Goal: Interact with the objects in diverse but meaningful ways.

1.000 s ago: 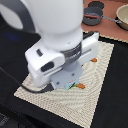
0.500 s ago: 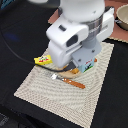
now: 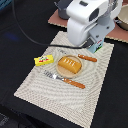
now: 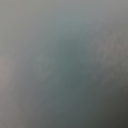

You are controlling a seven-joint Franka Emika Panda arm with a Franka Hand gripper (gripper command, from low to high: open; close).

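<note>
1. The orange ridged bread loaf (image 3: 69, 65) is lying at the centre of the striped placemat (image 3: 35, 82).
2. The yellow flat packet (image 3: 44, 60) is lying just beside the loaf, toward the exterior view's left.
3. The arm's white housing (image 3: 87, 21) is covering the gripper; the fingers are holding an object.
4. The wrist view is showing only grey blur.

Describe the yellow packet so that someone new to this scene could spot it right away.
Start at the pale woven placemat on the dark table. The yellow packet lies flat near the mat's edge on the exterior view's left, just beside the orange bread loaf. It is the only bright yellow, flat thing there; the loaf is rounded and ridged.
</note>
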